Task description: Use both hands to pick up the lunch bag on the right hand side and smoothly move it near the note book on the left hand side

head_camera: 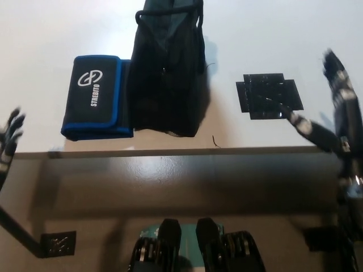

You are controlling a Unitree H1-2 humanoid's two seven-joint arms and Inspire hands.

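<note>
Where the white table [295, 34] meets its front edge, one black lunch bag [166, 68] stands upright, its handles at the top, its left flank touching a notebook [96, 96] in a black cover with blue trim and a white logo. Neither hand is in contact with it. Left hand [8, 139]: at the far left edge, just off the table's front, fingers spread, grasping nothing. Right hand [334, 107]: at the far right edge, blurred, fingers splayed apart, released and empty. A patch of black tape [269, 95] is fixed to the table between the bag and the right hand.
</note>
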